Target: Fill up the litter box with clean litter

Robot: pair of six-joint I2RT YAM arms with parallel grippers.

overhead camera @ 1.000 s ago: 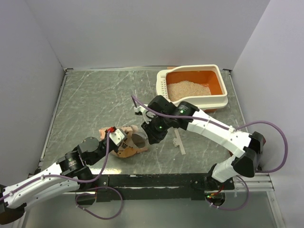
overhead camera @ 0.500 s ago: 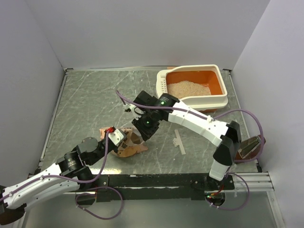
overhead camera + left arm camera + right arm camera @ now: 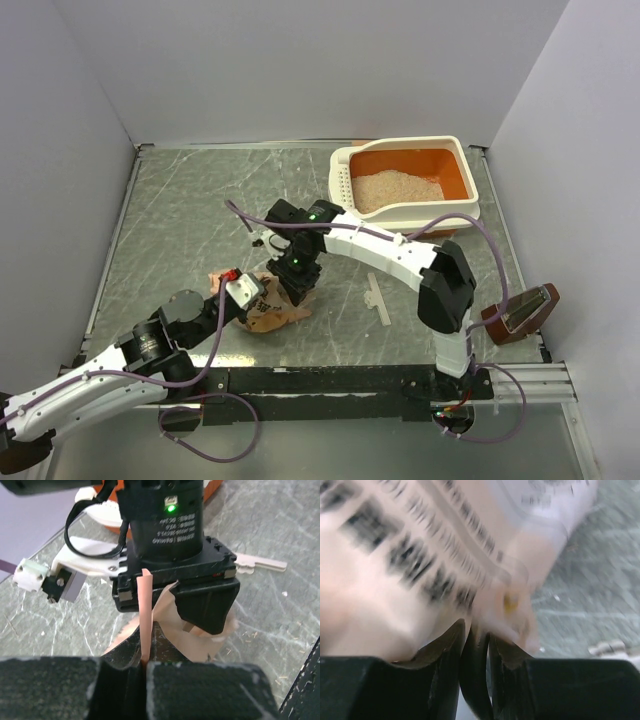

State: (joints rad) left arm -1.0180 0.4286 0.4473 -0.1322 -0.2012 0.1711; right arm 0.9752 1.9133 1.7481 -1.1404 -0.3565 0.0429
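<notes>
Left hand (image 3: 145,660) closed tight on a lip of the paper bag (image 3: 197,647). Right hand (image 3: 298,284) is down at the bag's mouth just beyond, jaws narrow, but its wrist view is too blurred to tell what they hold. Judged step: scoop litter from the bag, so dip the right hand into its mouth while the left holds it still. Litter box (image 3: 470,208), clean litter (image 3: 395,188) heaped inside, lies well beyond the right hand, off to its right.
</notes>
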